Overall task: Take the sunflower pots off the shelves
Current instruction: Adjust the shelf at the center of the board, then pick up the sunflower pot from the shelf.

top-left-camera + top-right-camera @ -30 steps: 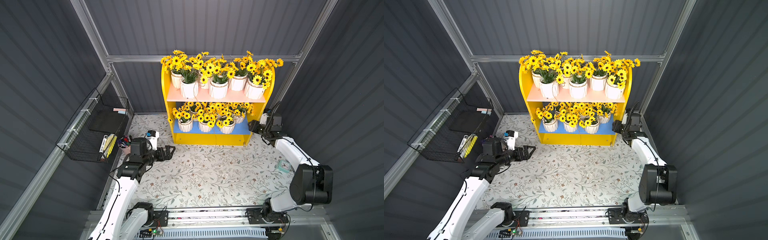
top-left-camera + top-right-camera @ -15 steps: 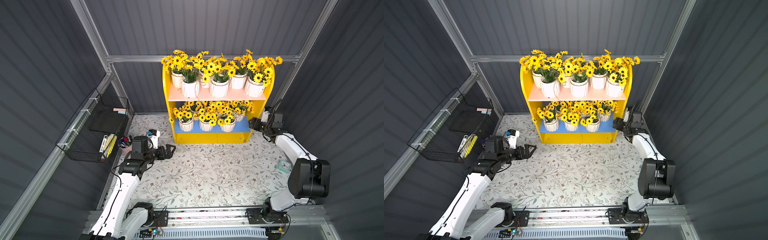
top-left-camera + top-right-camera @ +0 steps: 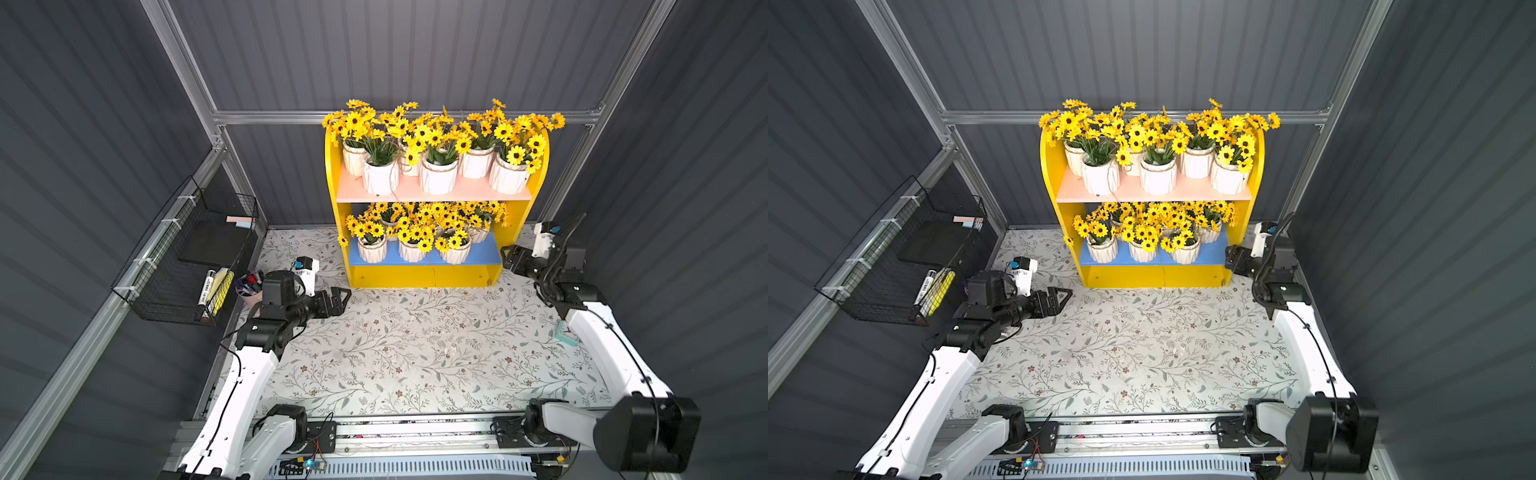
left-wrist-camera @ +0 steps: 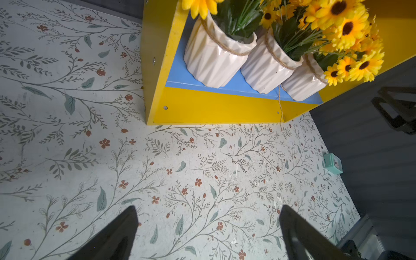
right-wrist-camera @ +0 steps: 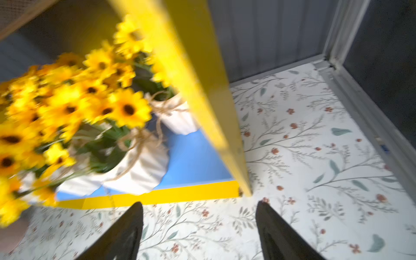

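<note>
The shelves (image 3: pixel 432 276) stand at the back of the floral mat, yellow-sided, with a pink upper board and a blue lower board. Several sunflower pots (image 3: pixel 438 176) fill the upper board and several more (image 3: pixel 411 249) the lower one. My left gripper (image 3: pixel 343 297) hovers open and empty over the mat just off the shelves' front left corner, facing the lower pots (image 4: pixel 213 60). My right gripper (image 3: pixel 505 257) is open and empty by the front right corner, in line with the yellow side panel (image 5: pixel 202 90). The nearest lower pot (image 5: pixel 144 166) is blurred.
A black wire rack (image 3: pixel 187 257) hangs on the left wall, with a pink cup of markers (image 3: pixel 249 291) below it behind my left wrist. A small teal object (image 3: pixel 567 334) lies at the mat's right edge. The arms' base rail (image 3: pixel 415 432) runs along the front.
My right gripper's jaws have spread wider beside the shelves' right corner, and that arm's elbow has sunk toward the front rail. My left gripper is about where it was.
</note>
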Robot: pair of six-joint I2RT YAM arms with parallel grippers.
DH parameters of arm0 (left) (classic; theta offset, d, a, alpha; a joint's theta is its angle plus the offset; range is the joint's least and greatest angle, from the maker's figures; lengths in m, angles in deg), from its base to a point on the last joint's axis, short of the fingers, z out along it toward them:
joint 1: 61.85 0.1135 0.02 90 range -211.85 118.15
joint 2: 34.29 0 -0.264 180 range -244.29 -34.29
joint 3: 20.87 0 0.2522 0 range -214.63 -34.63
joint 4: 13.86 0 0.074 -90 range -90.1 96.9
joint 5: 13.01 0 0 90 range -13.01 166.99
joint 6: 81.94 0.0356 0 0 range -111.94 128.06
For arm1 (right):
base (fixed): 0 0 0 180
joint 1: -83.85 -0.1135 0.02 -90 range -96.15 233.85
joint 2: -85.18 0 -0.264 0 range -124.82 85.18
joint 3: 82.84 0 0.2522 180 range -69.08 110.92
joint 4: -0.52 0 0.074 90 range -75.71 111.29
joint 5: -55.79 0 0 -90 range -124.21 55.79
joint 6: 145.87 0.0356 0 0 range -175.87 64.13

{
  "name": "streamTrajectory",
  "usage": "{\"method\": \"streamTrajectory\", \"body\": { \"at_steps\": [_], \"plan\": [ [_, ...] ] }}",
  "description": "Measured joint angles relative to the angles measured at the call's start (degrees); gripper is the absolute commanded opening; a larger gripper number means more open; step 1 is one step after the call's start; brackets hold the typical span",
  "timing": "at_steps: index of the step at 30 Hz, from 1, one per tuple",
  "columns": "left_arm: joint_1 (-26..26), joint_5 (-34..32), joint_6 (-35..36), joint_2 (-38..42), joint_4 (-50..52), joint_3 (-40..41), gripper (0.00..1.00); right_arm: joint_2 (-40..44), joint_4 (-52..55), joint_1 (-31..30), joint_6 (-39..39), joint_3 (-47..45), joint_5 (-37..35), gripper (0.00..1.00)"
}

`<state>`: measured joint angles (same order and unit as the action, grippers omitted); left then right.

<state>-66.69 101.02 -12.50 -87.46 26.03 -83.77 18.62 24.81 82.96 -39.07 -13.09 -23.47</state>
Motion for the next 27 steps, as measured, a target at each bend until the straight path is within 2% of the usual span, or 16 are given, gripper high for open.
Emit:
{"method": "streamTrajectory", "body": {
  "at_steps": [3, 5, 6, 7, 8, 14, 18, 20, 21, 22, 24, 26, 27],
  "plan": [
    [0.0, 0.7, 0.11, 0.17, 0.0, -0.52, 1.0, 5.66, 1.73, -10.54, -2.23, -0.98, -2.75, 0.76],
    [0.0, 1.25, 0.13, 0.46, -0.13, -0.66, 0.99, 8.74, 1.92, -16.92, -3.96, -1.05, -4.09, 0.69],
    [0.0, 1.53, 0.13, 0.57, -0.22, -0.66, 0.99, 10.03, 1.86, -18.86, -4.61, -1.16, -4.57, 0.71],
    [0.0, 1.84, 0.13, 0.72, -0.42, -0.66, 0.99, 11.43, 1.57, -20.65, -5.35, -1.25, -5.07, 0.8],
    [0.0, 2.1, 0.13, 0.79, -0.5, -0.72, 0.99, 12.68, 0.87, -22.01, -5.49, -1.36, -5.18, 0.97],
    [0.0, 3.69, 0.13, 0.72, -1.6, -2.56, 0.99, 12.83, -6.62, -23.02, -0.44, -1.57, -2.67, 0.99],
    [0.0, 4.35, 0.15, 0.37, -3.26, -4.5, 0.99, 11.76, -13.62, -22.99, 2.78, -3.76, 3.45, 0.99],
    [0.0, 4.5, 0.13, 0.17, -3.72, -5.16, 0.99, 11.74, -17.18, -23.02, 3.43, -5.42, 6.08, 0.76],
    [0.0, 4.5, 0.13, 0.04, -4.0, -5.42, 1.0, 11.58, -17.92, -23.06, 3.56, -5.62, 6.88, 0.72],
    [0.0, 4.5, 0.11, -0.09, -4.37, -5.53, 0.99, 11.13, -17.4, -23.1, 3.52, -4.9, 7.37, 0.72],
    [0.0, 4.52, 0.07, -0.52, -5.22, -5.88, 0.99, 9.73, -14.84, -23.69, 2.45, -1.66, 7.5, 0.84],
    [0.0, 4.52, -0.07, -1.27, -6.19, -6.45, 0.99, 7.98, -12.33, -26.08, 0.35, 2.93, 4.57, 0.85],
    [0.0, 4.55, -0.11, -1.79, -6.45, -6.88, 0.99, 7.04, -11.28, -28.5, -1.27, 5.6, 2.16, 0.89]
  ]
}}
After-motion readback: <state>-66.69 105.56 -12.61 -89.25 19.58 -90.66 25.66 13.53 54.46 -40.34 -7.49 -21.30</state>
